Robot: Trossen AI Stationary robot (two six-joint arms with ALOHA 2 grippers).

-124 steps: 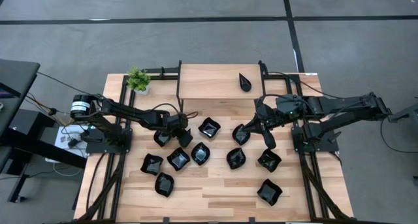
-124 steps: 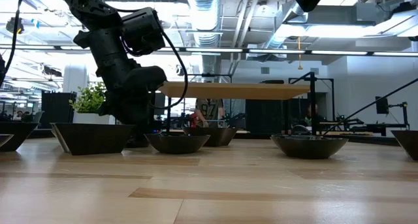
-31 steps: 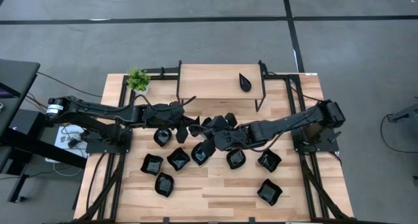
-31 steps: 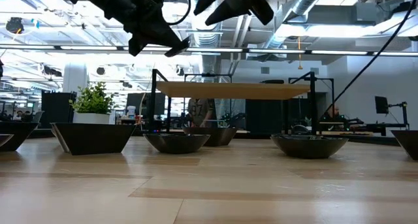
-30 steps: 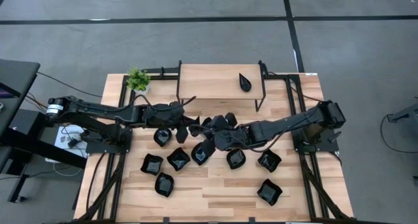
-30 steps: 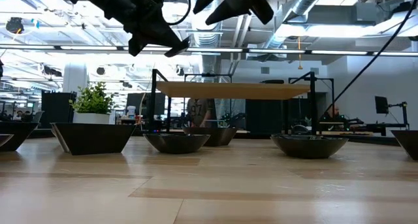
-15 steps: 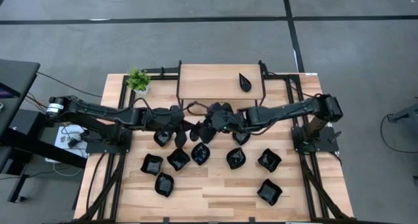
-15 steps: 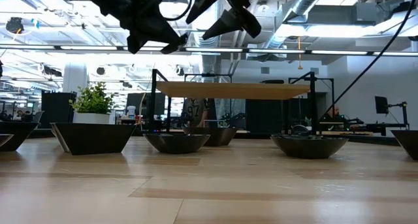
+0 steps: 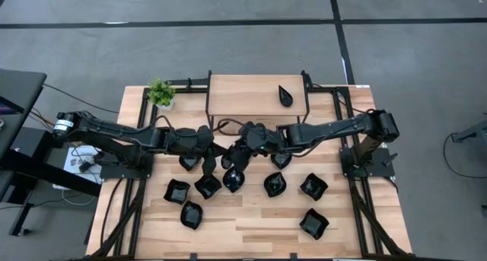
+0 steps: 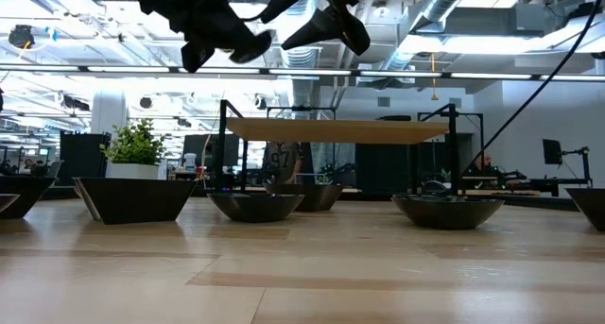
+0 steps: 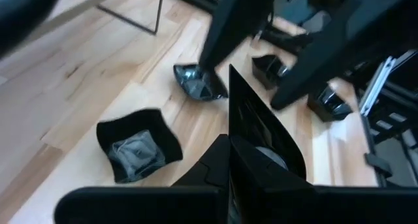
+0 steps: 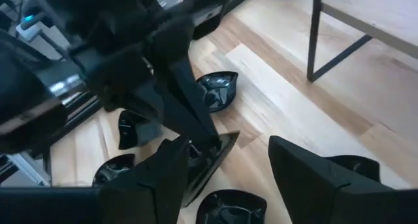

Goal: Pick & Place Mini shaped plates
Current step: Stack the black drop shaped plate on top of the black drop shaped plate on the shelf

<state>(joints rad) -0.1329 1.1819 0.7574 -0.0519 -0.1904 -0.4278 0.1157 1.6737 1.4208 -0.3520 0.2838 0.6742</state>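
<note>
Two arms meet mid-worktop (image 9: pixel 251 223) from above, plates scattered below. Low view: left tool (image 10: pixel 248 42) and right tool (image 10: pixel 317 26) hang high, tips nearly touching. Left wrist: left tool clamps an upright plate (image 11: pixel 261 129). Right wrist: right tool gapes wide beside it. Likely a handover; next, the right tool must close on the plate.

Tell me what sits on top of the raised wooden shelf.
One black teardrop plate lies near the right end of the shelf; the rest is bare wood. The table under it is hidden from above.
</note>
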